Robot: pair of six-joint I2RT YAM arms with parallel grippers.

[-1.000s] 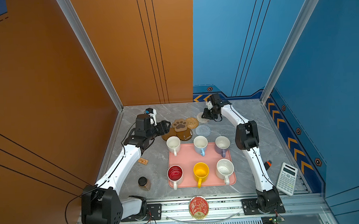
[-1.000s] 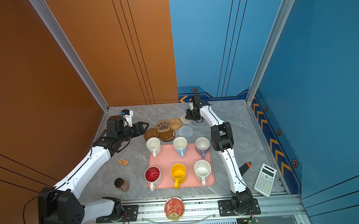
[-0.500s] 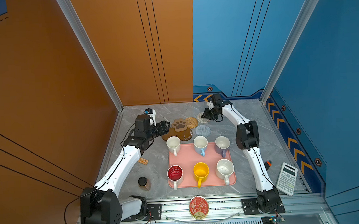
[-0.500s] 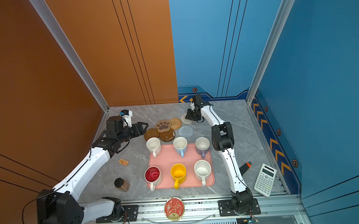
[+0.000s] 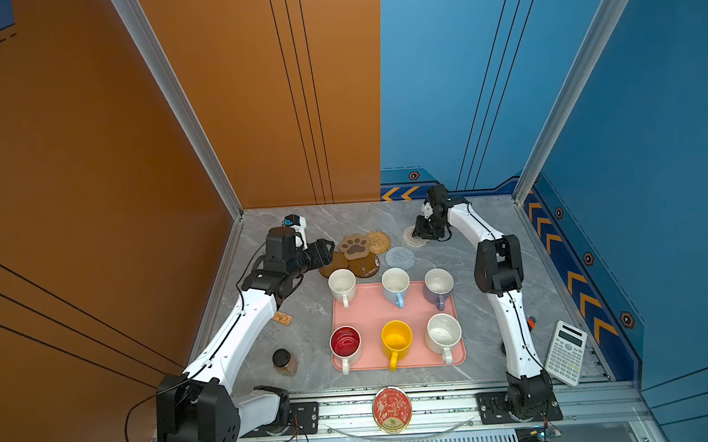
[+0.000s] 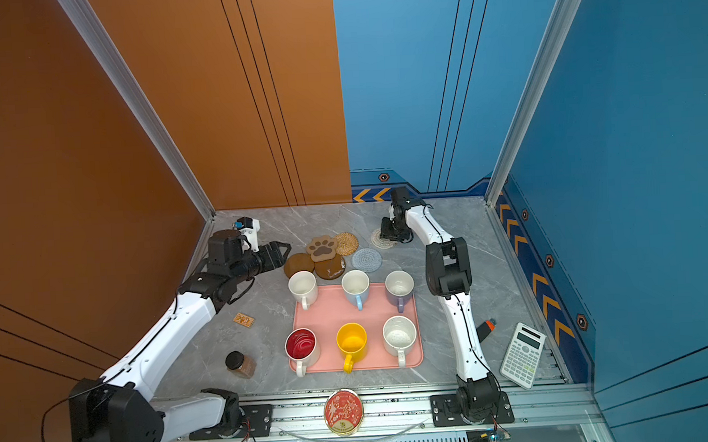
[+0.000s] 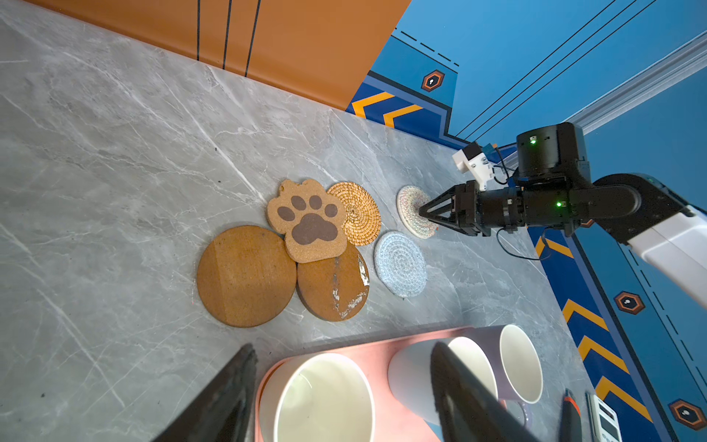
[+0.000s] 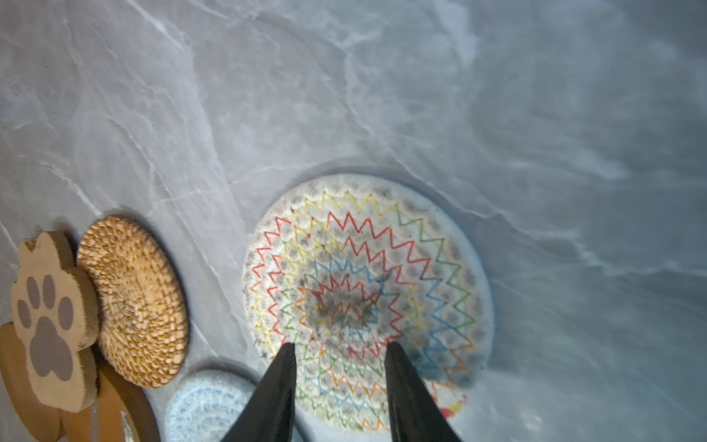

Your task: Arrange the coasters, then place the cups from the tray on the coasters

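At the back of the table, the right arm stretches far forward, bent at the elbow, with its wrist tipped down so that the right gripper (image 5: 421, 234) points at the cream crocheted coaster (image 8: 367, 275). That mat lies flat, apart from the others. The fingers (image 8: 283, 382) stand a narrow gap apart over the right part of the mat, nothing pinched between them; whether the tips touch it I cannot tell. Along the left side the left arm extends with its forearm near level, and the left gripper (image 6: 281, 251) is aimed toward the two brown discs (image 7: 245, 275), its fingers spread wide and empty. The paw-print coaster (image 7: 306, 222) lies across both discs, toes toward the back wall, touching the rattan round (image 7: 359, 212). The blue-grey round (image 7: 401, 264) lies just beside them. All six cups (image 5: 397, 340) stand upright on the pink tray (image 5: 369, 308), handles toward the front rail
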